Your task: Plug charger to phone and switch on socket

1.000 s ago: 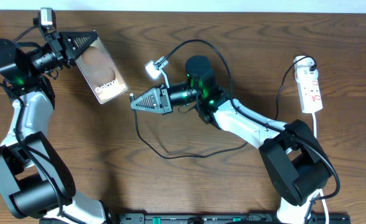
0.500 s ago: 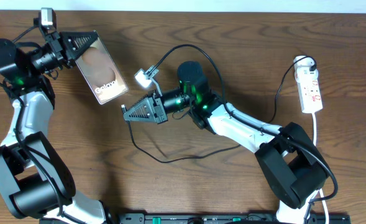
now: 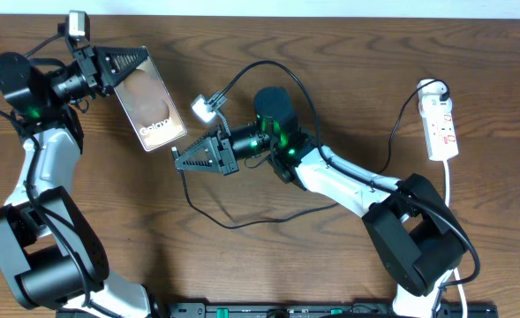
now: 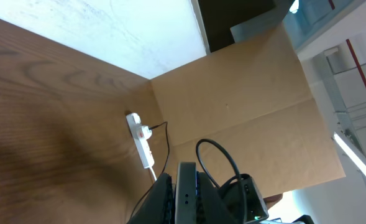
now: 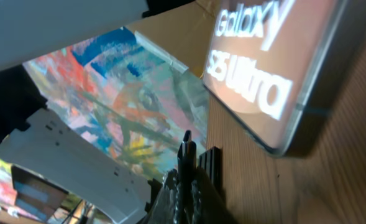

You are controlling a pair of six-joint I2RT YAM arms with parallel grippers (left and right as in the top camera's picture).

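Observation:
The phone [image 3: 148, 102] is a brownish glossy slab with white lettering, held tilted above the table at upper left. My left gripper [image 3: 123, 66] is shut on its upper end; the left wrist view shows its dark edge [image 4: 186, 193] between the fingers. My right gripper [image 3: 182, 161] is shut on the charger's plug tip [image 5: 186, 148], just below and right of the phone's lower end [image 5: 276, 68]. The charger's black cable [image 3: 233, 221] loops across the table. The socket [image 3: 440, 125], a white power strip with red marks, lies at far right and shows in the left wrist view [image 4: 140, 140].
A small white camera is mounted on the arm above my right gripper. The strip's white cord [image 3: 449, 181] runs toward the front edge. A black rail [image 3: 268, 309] lies along the table's front.
My right gripper has moved left with the plug tip, toward the phone's lower end. My left gripper has shifted the phone slightly right.

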